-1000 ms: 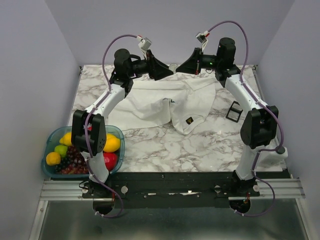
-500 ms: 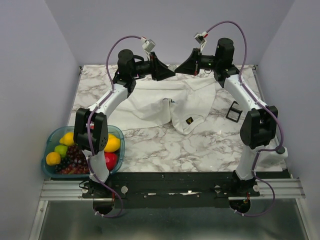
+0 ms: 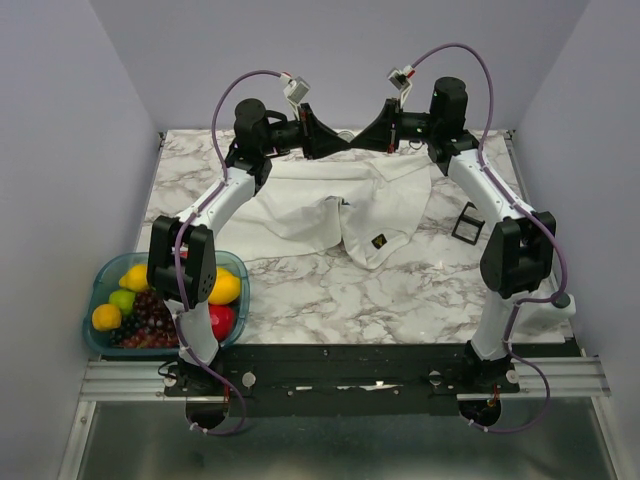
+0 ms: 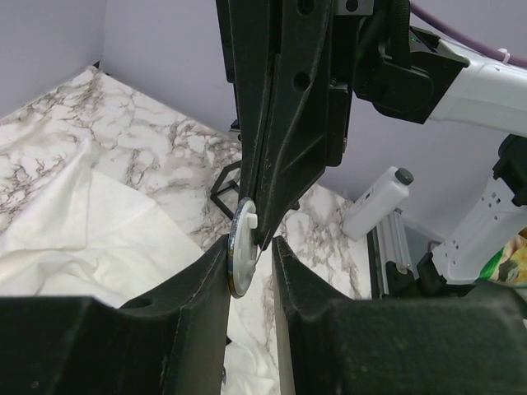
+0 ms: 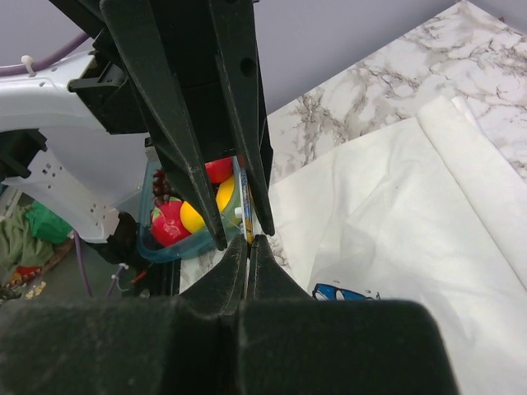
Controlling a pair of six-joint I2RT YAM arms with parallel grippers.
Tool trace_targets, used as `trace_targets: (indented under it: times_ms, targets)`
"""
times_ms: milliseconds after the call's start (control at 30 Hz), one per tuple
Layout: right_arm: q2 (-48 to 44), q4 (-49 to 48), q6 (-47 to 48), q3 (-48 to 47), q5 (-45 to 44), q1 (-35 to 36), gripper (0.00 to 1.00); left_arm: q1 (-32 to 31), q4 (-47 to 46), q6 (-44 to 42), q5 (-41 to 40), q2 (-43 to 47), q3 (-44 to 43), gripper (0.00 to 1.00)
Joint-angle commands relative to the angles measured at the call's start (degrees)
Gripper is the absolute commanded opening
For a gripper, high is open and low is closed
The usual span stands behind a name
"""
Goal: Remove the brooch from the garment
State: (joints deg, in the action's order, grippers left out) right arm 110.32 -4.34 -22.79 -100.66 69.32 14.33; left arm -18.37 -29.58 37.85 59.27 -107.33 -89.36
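The garment [image 3: 300, 205] lies spread on the marble table [image 3: 300, 290], well below the place where my two grippers meet in the air over its far edge. I judge that the step in hand is to pass the brooch from one gripper to the other, so my first care is that no cloth comes up with it. I see none on it, though one face of the disc is hidden from me. My right gripper [image 5: 248, 240] has its jaws pressed together and seems to pinch the brooch [image 4: 240, 262] at its upper rim, near a small white clasp [image 4: 251, 220]. My left gripper [image 4: 250, 245] has its jaws apart, one on each side of the disc. I should close them slowly and squarely on the two flat faces, because the disc is thin and probably smooth and may turn or slip if one pad pushes first. It is better to centre myself a little, and perhaps to take more of the disc between the pads. The right jaws should let go only when the left grip is firm. The brooch stands on its edge with its lower half between my left fingertips. One finger [image 4: 206, 284] is just at its face, while the other stands off with a narrow gap. Its top touches the tips of the right gripper.
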Motion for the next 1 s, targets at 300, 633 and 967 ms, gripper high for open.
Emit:
trace_targets:
  times_ms: [300,633,967]
  targets:
    - [-2.8,1.4,2.0,1.6,0.8,0.5,0.00,0.5,-2.1,0.7,1.4,-0.2,0.2,0.24]
    - [-3.1,1.3,2.0,1.8,0.8,0.4,0.00,0.7,-1.8,0.2,1.6,0.0,1.2,0.16]
    - [-4.3,15.2,19.0,-4.0,2.2,3.9,0.00,0.7,-1.2,0.4,1.9,-0.7,2.1,0.14]
